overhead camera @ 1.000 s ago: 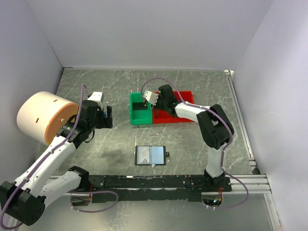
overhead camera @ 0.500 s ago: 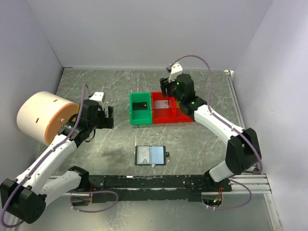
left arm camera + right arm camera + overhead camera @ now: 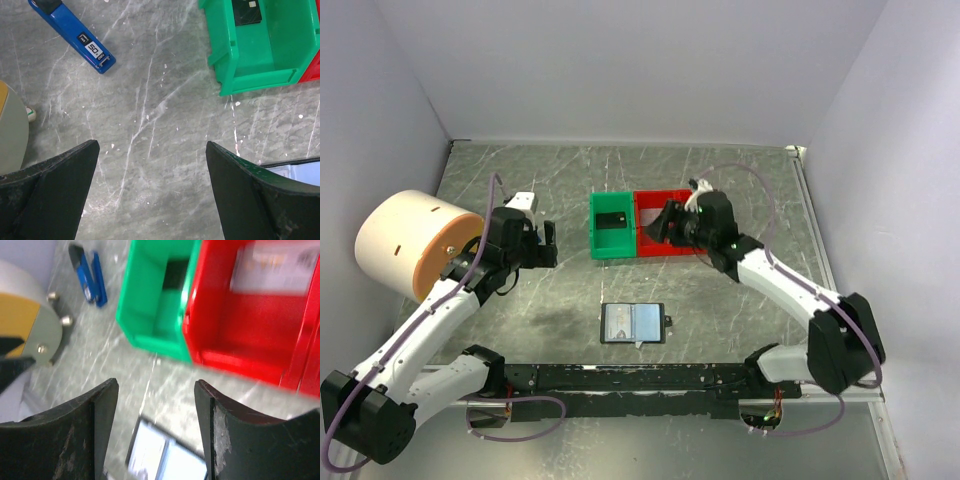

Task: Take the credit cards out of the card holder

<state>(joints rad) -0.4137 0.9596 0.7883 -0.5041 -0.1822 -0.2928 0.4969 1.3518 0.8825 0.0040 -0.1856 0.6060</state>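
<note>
The card holder (image 3: 633, 323) lies open on the table in front of the bins, its pale blue sleeves (image 3: 165, 457) facing up. A black credit card (image 3: 611, 219) lies in the green bin (image 3: 597, 225). A silvery credit card (image 3: 272, 267) lies in the red bin (image 3: 240, 330). My right gripper (image 3: 661, 228) hovers over the red bin's front left part, open and empty (image 3: 155, 390). Left of the green bin, my left gripper (image 3: 546, 245) hangs wide open over bare table (image 3: 151, 146), holding nothing.
A blue and black stick-shaped object (image 3: 75, 35) lies on the table behind the left gripper. A large peach cylinder (image 3: 405, 240) stands at the far left. The enclosure's white walls close in the table on three sides.
The right arm swung from above the green bin to the back of the red bin, then forward over it. Its jaws opened wider. The left arm stayed put.
</note>
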